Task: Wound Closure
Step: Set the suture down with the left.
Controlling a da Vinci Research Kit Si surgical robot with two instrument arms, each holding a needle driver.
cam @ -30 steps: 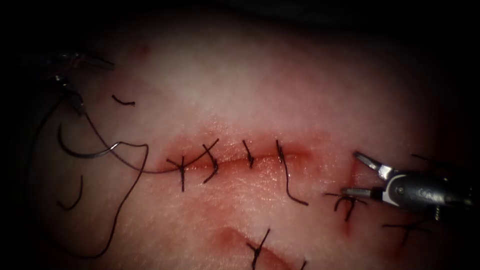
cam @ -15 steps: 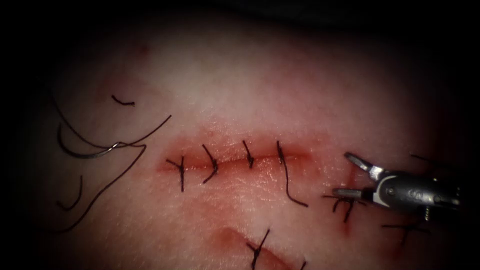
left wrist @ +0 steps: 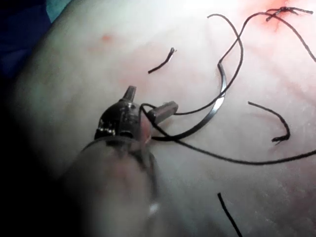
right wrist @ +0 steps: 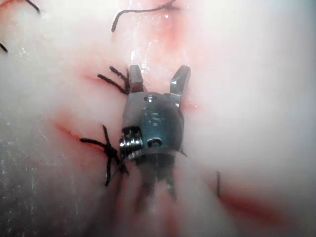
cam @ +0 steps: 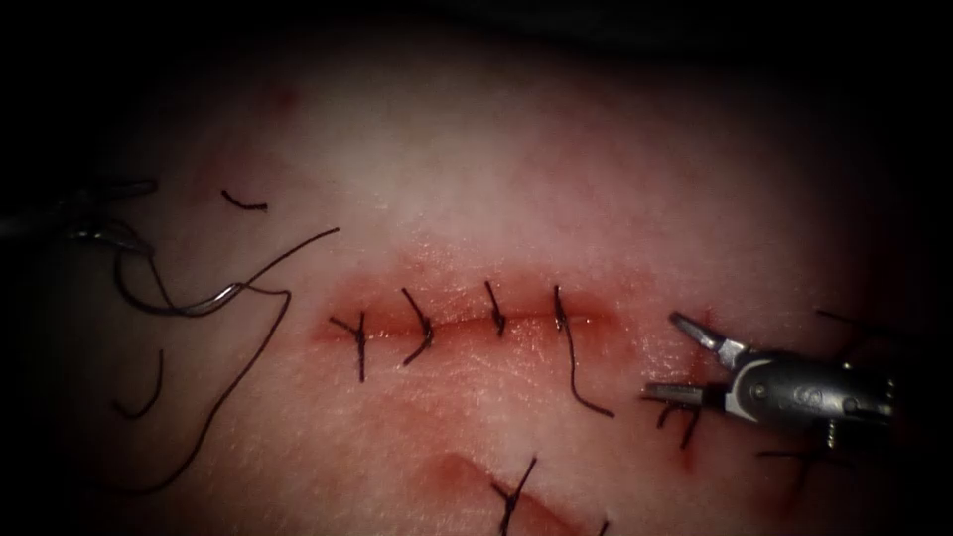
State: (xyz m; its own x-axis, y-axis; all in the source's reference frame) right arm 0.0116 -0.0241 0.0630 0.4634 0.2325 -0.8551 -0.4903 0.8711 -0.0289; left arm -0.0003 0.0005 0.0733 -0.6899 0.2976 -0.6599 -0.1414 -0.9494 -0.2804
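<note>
The cut point(cam: 457, 328) runs across the tissue point(cam: 516, 179) with several dark stitches over it. The curved needle point(cam: 159, 306) lies flat on the tissue left of the cut, not in it, with its thread point(cam: 248, 357) trailing in loose loops. My left tool point(cam: 124, 210) is at the far left, just above the needle's tip end. Its jaws stand open beside the needle point(left wrist: 217, 106), and a bend of thread point(left wrist: 148, 118) lies at them; they hold nothing. My right tool point(cam: 663, 355) hovers open right of the cut and holds nothing.
Cut ends of thread point(cam: 243, 202) lie on the tissue at the left. A long tail point(cam: 576, 377) hangs from the rightmost stitch. Older knotted stitches point(right wrist: 106, 148) sit beside the right tool, and red fluid marks a second cut point(cam: 496, 491) below.
The thread's end, which lay across the leftmost stitches, moved left off them, and the thread still lies slack. The left tool left the picture and came back lower. The right tool drifted left and down.
</note>
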